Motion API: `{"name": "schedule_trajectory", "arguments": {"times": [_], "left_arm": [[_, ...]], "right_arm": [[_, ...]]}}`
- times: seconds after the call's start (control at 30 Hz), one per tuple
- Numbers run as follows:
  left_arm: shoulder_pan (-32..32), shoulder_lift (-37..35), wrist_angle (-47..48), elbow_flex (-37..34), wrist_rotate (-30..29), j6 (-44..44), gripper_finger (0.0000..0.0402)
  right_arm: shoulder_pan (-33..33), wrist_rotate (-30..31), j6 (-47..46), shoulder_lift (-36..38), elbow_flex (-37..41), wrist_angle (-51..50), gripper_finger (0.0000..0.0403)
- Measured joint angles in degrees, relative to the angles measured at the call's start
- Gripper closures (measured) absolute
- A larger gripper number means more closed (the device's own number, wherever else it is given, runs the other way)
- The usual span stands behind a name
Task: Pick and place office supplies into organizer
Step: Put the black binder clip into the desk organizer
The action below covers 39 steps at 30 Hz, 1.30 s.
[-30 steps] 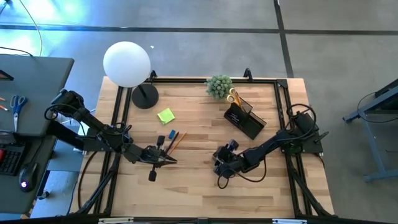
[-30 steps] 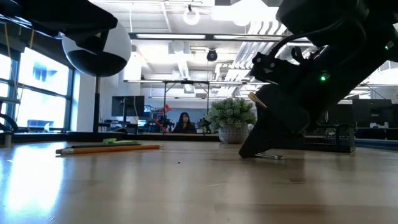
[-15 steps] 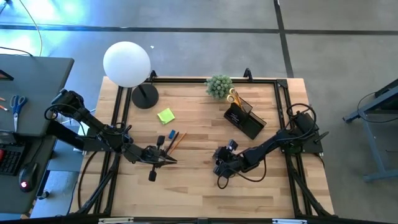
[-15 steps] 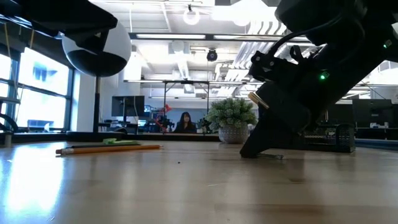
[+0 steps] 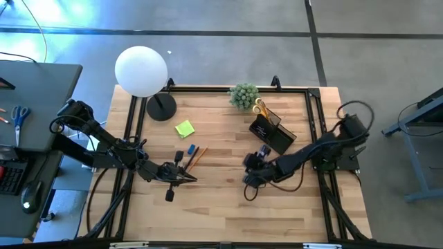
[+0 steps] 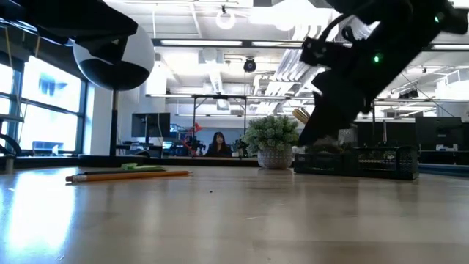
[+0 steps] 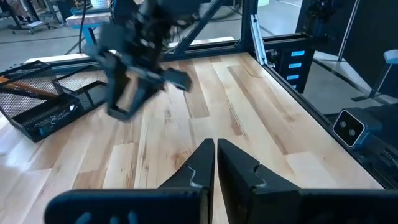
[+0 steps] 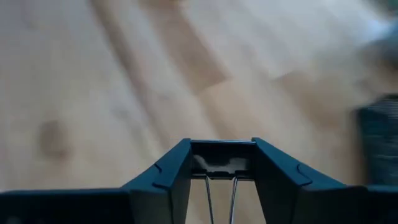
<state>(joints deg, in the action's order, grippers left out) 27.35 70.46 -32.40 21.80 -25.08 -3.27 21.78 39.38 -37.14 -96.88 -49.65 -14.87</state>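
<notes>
Right wrist view: right gripper (image 8: 221, 163) clamps a binder clip (image 8: 220, 167) above the table (image 8: 124, 81).

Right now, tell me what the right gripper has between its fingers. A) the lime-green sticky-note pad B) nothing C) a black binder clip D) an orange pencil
C: in the right wrist view the right gripper is closed on a black binder clip, whose wire handles trail back between the fingers.

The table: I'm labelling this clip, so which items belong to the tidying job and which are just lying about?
Job:
organizer
binder clip held in right gripper
sticky-note pad
blue block
pencils
yellow-handled scissors

Lying about:
lamp
potted plant
</notes>
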Motion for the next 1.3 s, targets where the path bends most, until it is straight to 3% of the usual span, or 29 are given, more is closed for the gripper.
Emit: {"name": "schedule_trajectory", "arguments": {"times": [0.17,0.33,0.5,0.73,1.3], "left_arm": [[0.0,0.0,0.1,0.0,0.0,0.0,0.0395],[0.0,0.0,0.4,0.0,0.0,0.0,0.0396],[0.0,0.0,0.5,0.0,0.0,0.0,0.0396],[0.0,0.0,1.3,0.0,0.0,0.0,0.0396],[0.0,0.0,1.3,0.0,0.0,0.0,0.0396]], "right_arm": [[-4.1,5.1,3.7,6.4,0.0,-11.3,0.0268],[-10.1,10.0,13.3,9.7,0.0,-13.8,0.0257],[-16.9,9.2,22.2,9.6,-0.1,-12.7,0.0261],[-22.7,7.1,26.6,8.1,-0.1,-12.8,0.0254],[-24.6,5.8,25.6,8.0,-0.1,-13.2,0.0235]]}}
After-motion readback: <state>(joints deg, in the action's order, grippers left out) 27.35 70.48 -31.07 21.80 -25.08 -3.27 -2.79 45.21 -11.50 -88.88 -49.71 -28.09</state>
